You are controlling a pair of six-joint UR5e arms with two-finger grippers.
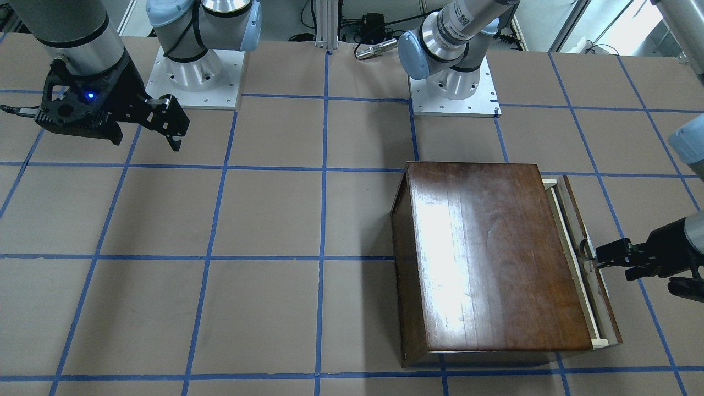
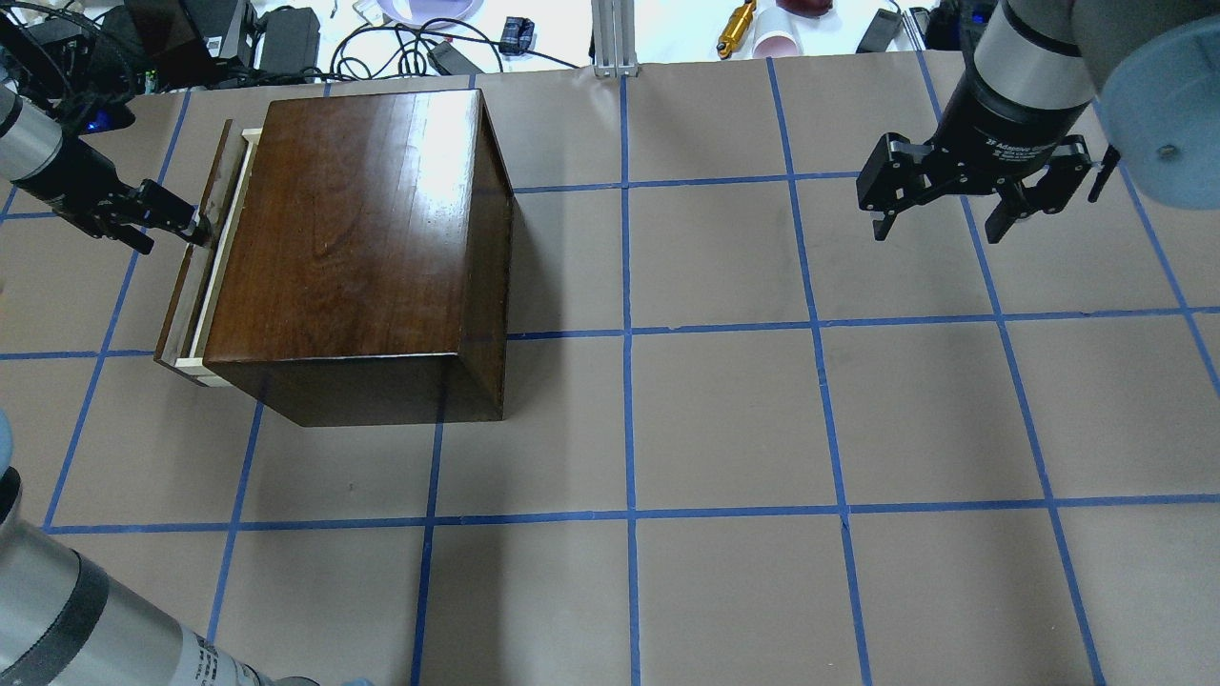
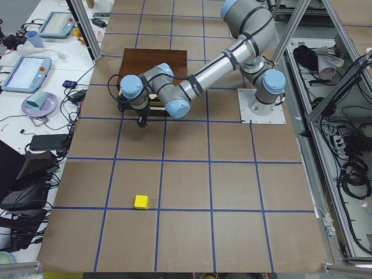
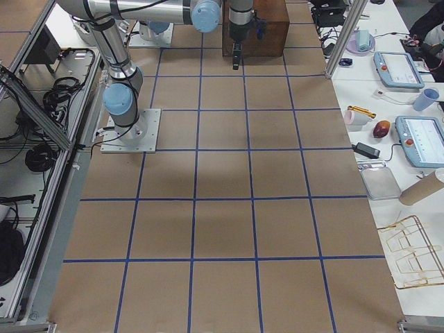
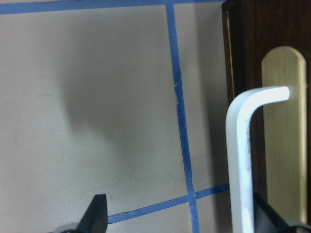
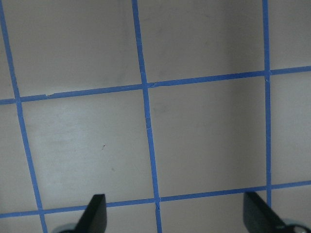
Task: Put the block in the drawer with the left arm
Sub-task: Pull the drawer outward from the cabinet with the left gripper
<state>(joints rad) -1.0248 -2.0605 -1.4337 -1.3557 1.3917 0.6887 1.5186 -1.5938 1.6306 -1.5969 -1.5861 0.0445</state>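
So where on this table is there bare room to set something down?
The table is bare from the box across to under the right gripper, and all along the robot's side. It is tight where the left gripper sits at the drawer. A block lies alone at the left end.

The left arm [image 3: 215, 65] and right arm [image 4: 111, 41] are silver-grey tubes with pale-blue joint caps, on square white screwed base plates [image 1: 220, 93]. The right gripper [image 2: 939, 233] is black, with white lettering.
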